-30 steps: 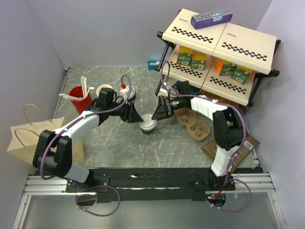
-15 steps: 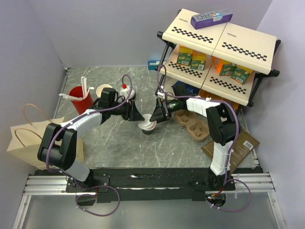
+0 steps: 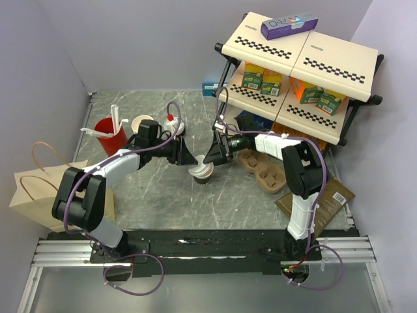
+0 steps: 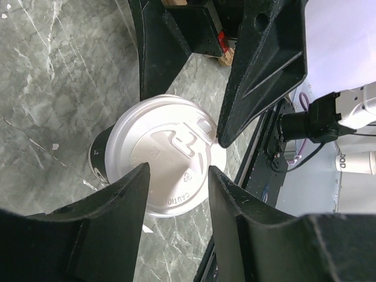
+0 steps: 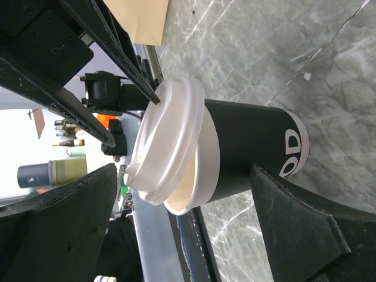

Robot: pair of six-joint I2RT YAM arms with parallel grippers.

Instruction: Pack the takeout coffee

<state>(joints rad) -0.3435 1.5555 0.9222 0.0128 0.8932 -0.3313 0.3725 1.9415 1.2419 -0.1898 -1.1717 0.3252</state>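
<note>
One small cup, the takeout coffee (image 3: 202,173), stands upright on the table (image 3: 150,195), about midway between the two arms. Its dark paper body is topped by a white plastic lid (image 4: 170,170), which in the right wrist view seems to sit a little askew on the rim.

I judge the paper wall to be thin and easy to dent, so a hard squeeze could buckle it or pop the lid. If the cup is full, it will be top-heavy and liable to spill when tipped. The lid is smooth and only pressed on, so lifting by it is risky. The safer hold is across the body just under the lid, where the rolled rim stiffens the paper, with the cup kept upright.

The left hand (image 3: 187,158) hangs at the lid's near edge with its jaws partway apart. I cannot tell whether they pinch the rim. The right hand (image 3: 212,156) is spread wide on either side of the cup and grips nothing, though one of its fingertips (image 4: 226,130) appears to rest against the lid's top.

Further out, a cardboard cup tray (image 3: 264,171) lies to the right and a paper bag (image 3: 39,186) to the far left.
</note>
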